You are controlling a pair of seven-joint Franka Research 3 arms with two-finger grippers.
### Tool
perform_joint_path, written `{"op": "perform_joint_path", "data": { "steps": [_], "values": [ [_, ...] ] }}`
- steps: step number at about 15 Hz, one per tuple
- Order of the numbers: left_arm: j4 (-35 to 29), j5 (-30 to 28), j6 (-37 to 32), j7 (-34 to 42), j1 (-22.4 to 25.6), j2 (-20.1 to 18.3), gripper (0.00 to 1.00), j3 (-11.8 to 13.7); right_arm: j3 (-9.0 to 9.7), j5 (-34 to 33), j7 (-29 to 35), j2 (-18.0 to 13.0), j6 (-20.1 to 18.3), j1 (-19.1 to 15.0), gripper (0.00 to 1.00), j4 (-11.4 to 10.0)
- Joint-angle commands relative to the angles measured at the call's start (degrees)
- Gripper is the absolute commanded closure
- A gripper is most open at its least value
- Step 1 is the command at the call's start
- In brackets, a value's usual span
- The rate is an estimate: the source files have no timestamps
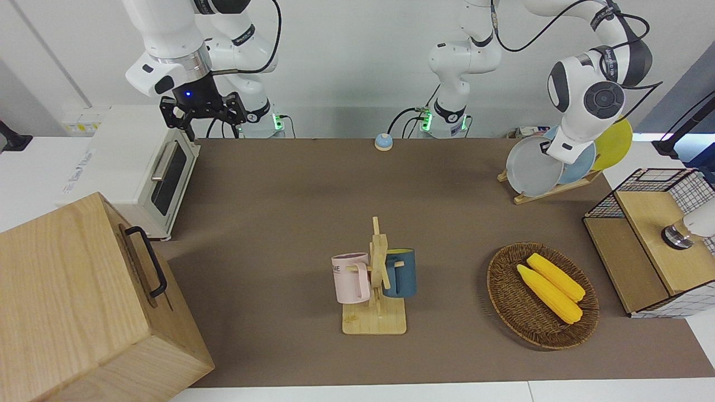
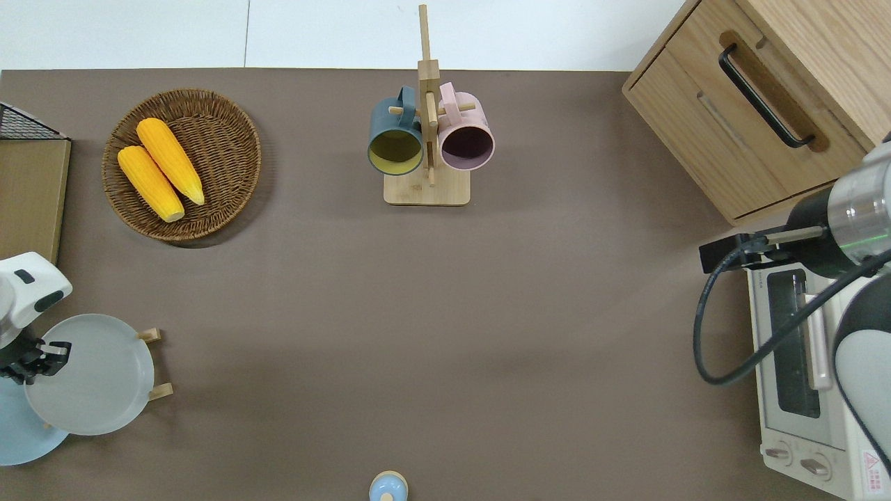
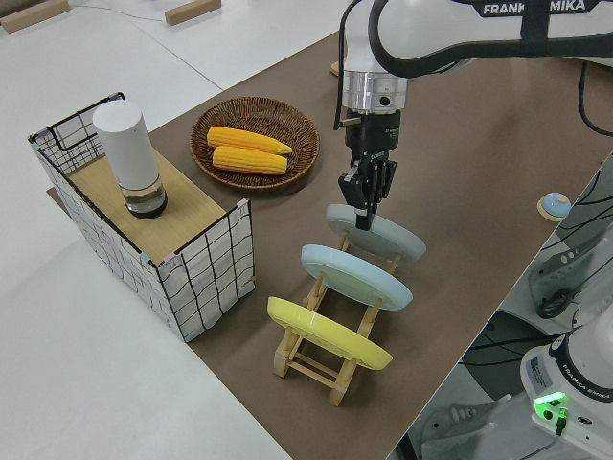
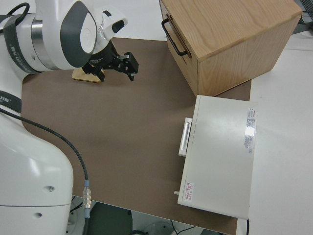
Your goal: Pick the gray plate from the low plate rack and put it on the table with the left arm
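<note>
the right arm is parked, its right gripper (image 1: pixel 204 114) seen with the fingers spread and nothing between them. near it a white toaster oven (image 1: pixel 139 176) is set at the right arm's end of the table (image 1: pixel 279 190), with a wooden cabinet (image 1: pixel 84 301) farther from the robots. toward the middle, a pink mug (image 1: pixel 352 277) and a dark blue mug (image 1: pixel 400 272) are hung on an upright wooden mug stand (image 1: pixel 377 285), and a small blue bell (image 1: pixel 383 142) is placed close to the robots' edge. toward the left arm's end, two corn cobs (image 1: pixel 550 287) are laid in a wicker basket (image 1: pixel 503 301). nearer to the robots than the basket, the low plate rack (image 3: pixel 330 350) is found, with the gray plate (image 1: pixel 530 167) leaned in its end slot toward the table's middle, then a light blue plate (image 3: pixel 354 276) and a yellow plate (image 3: pixel 326 331) (each tilted the same way). the left gripper (image 3: pixel 366 203) is brought down onto the gray plate's upper rim, the fingers drawn in on that rim; the plate's lower edge is hidden, so contact with the rack cannot be told. a wire-sided crate (image 3: pixel 182 244) with a white cylinder (image 3: pixel 129 153) on top is seen at the table's end.
</note>
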Motion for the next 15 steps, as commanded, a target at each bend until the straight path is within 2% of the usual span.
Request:
{"op": "perform_joint_path", "data": {
  "steps": [1, 9, 15],
  "values": [
    [-1.04, 0.59, 1.07, -0.01, 0.03, 0.11, 1.0, 0.95, 0.98, -0.09, 0.7, -0.07, -0.81, -1.06, 0.017, 0.51],
    [0.54, 0.51, -0.33, -2.12, -0.67, -0.59, 1.0, -0.02, 0.98, -0.09, 0.7, -0.07, -0.81, -1.06, 0.017, 0.51],
    [3.44, 0.51, -5.68, -2.39, -0.76, -1.12, 1.0, -2.92, 0.98, -0.09, 0.7, -0.07, -0.81, -1.06, 0.017, 0.51]
  ]
}}
